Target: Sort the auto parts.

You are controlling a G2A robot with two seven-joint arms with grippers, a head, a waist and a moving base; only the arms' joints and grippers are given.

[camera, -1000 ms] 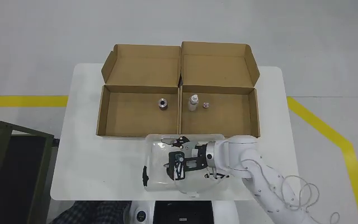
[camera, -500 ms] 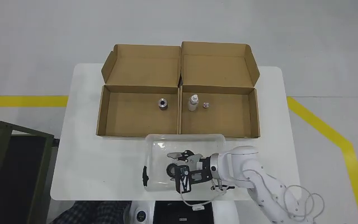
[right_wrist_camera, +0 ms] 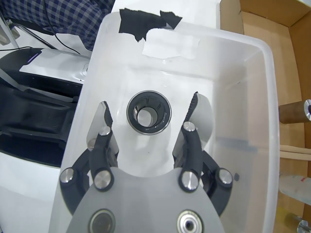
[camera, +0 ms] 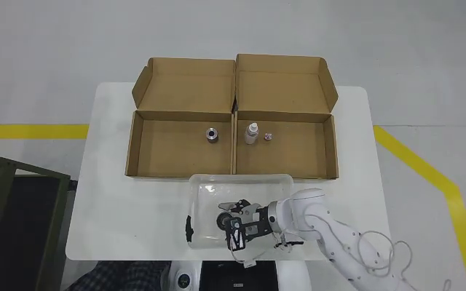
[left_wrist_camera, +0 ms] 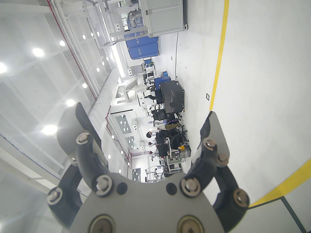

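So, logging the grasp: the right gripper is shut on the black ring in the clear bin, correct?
No. The right gripper is open, not shut: the right wrist view shows its fingers apart either side of the black ring in the clear bin.

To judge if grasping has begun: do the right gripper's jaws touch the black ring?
Apart. Right wrist view shows bin floor between ring and the jaws of the right gripper.
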